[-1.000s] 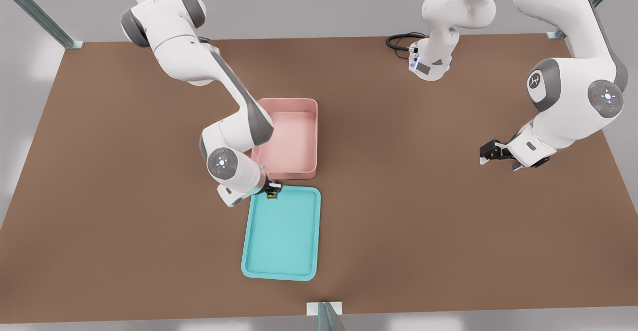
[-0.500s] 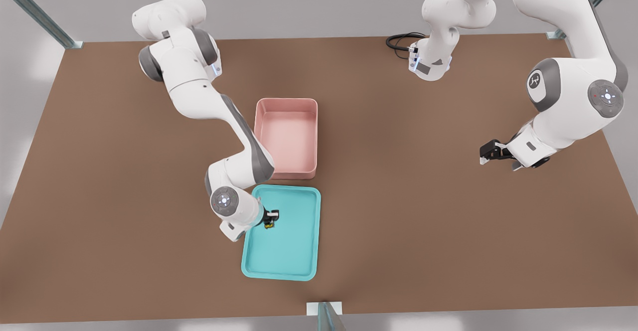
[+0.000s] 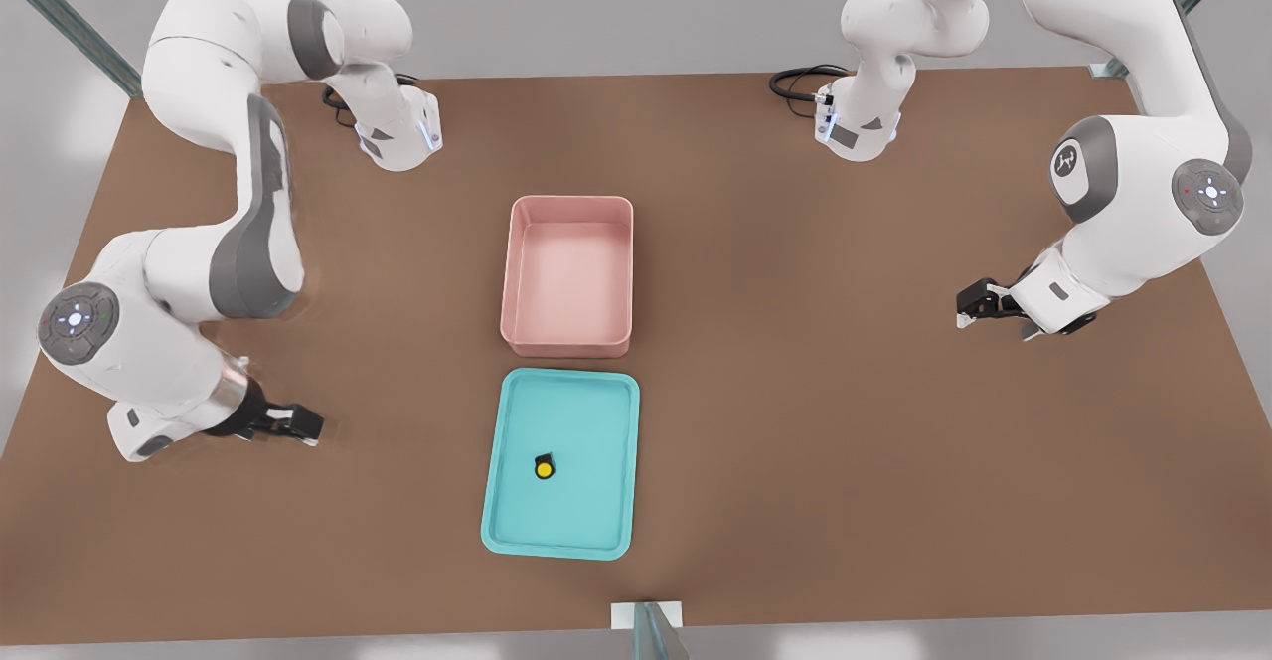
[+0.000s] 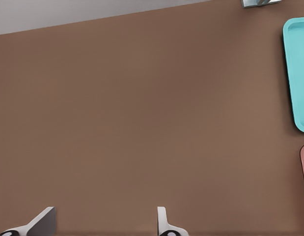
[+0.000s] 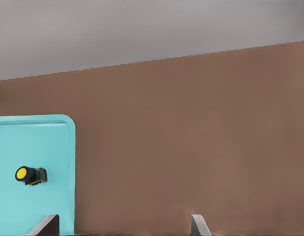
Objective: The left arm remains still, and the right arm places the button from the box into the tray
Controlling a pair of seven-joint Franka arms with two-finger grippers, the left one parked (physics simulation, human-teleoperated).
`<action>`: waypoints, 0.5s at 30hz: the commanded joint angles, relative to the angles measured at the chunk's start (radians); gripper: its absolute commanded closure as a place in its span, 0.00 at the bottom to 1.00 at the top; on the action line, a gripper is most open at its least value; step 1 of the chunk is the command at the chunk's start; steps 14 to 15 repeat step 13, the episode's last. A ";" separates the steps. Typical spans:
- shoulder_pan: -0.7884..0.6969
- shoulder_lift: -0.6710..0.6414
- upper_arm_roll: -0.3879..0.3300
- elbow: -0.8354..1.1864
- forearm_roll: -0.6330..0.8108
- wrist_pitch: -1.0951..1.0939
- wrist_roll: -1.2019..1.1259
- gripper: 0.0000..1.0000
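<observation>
Yellow-capped button (image 3: 544, 467) lying loose near the middle of the teal tray (image 3: 616, 461), just beside the pink box (image 3: 568, 347). Right gripper (image 3: 303, 425) well off toward the front view's left, fingers spread, holding nothing. Placement looks done; best simply to park clear.

A flat brown table (image 3: 845, 441) is seen carrying everything. A pale pink box (image 3: 568, 344) is set on it near the middle, and a teal tray (image 3: 596, 541) is laid just beside it, on the near side in the front view, with a narrow strip of table shown between them. A coiled black cable (image 3: 795, 79) is laid at the far edge. The open-fingered gripper (image 3: 298, 424) is held above bare table, well apart from the tray, toward the front view's left
</observation>
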 commanded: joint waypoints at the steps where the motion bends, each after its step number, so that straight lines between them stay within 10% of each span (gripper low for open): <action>1: -0.046 -0.260 0.002 -0.398 -0.052 -0.041 -0.141 0.00; 2: -0.053 -0.462 -0.002 -0.697 -0.051 0.091 -0.140 0.00; 15: 0.042 -0.367 0.009 -0.591 -0.054 0.041 -0.060 0.00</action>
